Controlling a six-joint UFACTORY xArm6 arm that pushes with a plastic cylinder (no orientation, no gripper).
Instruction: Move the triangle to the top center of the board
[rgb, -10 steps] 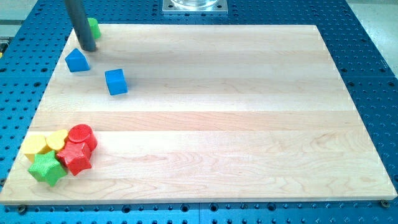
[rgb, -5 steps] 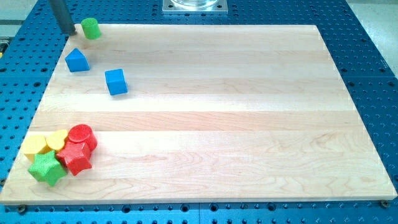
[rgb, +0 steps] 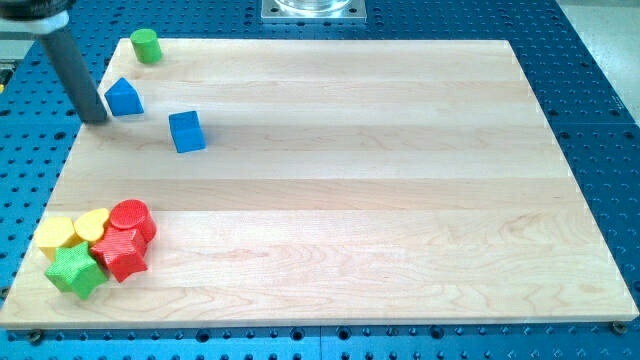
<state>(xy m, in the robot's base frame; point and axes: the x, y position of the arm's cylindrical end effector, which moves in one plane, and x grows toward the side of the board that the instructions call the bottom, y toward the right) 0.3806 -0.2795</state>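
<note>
The blue triangle block (rgb: 123, 97) lies near the board's upper left. My tip (rgb: 96, 117) is on the board's left edge, just left of and slightly below the triangle, very close to it; contact cannot be told. A blue cube (rgb: 186, 131) sits to the triangle's lower right. A green cylinder (rgb: 146, 45) stands at the top left corner.
A cluster sits at the bottom left: a yellow block (rgb: 57, 234), a yellow heart (rgb: 92, 225), a red cylinder (rgb: 131, 218), a red star (rgb: 122, 252) and a green star (rgb: 75, 270). A metal mount (rgb: 313, 10) is beyond the board's top edge.
My tip moved from above the triangle out past the top left corner, then down to the triangle's left side. The blocks have not moved.
</note>
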